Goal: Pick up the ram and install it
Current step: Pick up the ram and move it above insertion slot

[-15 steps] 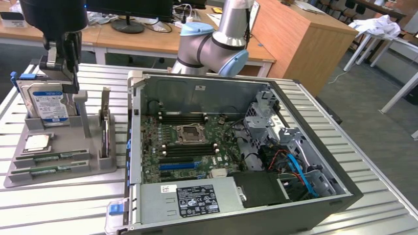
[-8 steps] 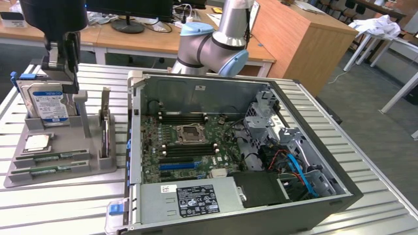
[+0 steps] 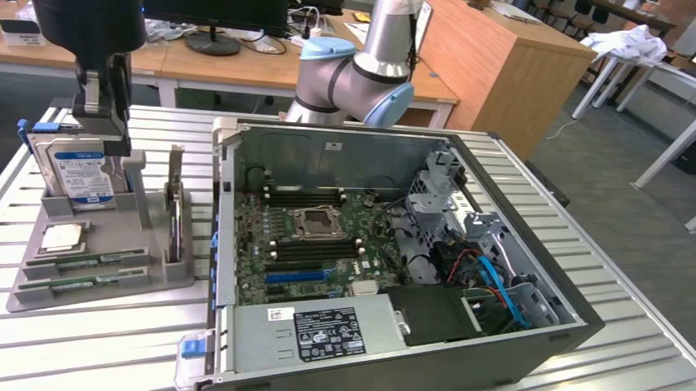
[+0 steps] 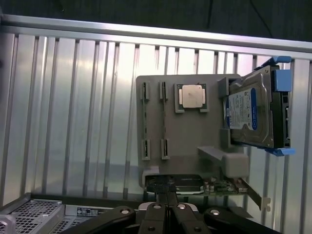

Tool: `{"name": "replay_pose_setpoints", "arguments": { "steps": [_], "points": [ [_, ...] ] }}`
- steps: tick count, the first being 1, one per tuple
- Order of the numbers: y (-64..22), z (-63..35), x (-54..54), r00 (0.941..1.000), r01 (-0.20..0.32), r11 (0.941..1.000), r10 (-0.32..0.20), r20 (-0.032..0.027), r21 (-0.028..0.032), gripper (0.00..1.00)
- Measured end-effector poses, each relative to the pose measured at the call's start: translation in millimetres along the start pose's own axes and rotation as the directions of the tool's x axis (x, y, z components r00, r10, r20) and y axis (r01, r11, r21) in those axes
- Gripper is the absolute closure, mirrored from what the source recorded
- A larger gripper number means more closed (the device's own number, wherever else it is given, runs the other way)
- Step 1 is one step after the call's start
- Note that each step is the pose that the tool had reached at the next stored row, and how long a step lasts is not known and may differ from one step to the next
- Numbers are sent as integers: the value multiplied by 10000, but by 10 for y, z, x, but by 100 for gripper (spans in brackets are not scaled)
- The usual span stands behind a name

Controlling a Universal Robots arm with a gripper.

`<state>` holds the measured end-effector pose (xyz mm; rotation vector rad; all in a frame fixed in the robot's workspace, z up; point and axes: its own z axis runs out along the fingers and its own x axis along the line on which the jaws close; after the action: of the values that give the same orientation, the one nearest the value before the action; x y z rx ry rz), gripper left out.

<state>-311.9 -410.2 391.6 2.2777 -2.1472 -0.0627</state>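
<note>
The claw (image 3: 106, 138) hangs pinched shut and empty in the upper left of the exterior view, over the grey tray (image 3: 120, 281). The ram (image 3: 81, 262) stands on edge in the tray, lower left, apart from the claw.

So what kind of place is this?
Probably a robotics lab: a robot arm stands behind an opened computer case on a metal table, with office desks and a monitor behind.
</note>
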Motion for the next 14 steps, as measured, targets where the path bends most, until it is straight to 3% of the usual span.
{"name": "replay_pose_setpoints", "arguments": {
  "steps": [9, 12, 14],
  "points": [
    [0, 0, 0, 10000, 18, 10000, -18, -1, -1, 89],
    [0, 0, 0, 10000, 18, 10000, -18, -1, 0, 71],
    [0, 0, 0, 10000, 18, 10000, -18, -1, -1, 71]
  ]
}}
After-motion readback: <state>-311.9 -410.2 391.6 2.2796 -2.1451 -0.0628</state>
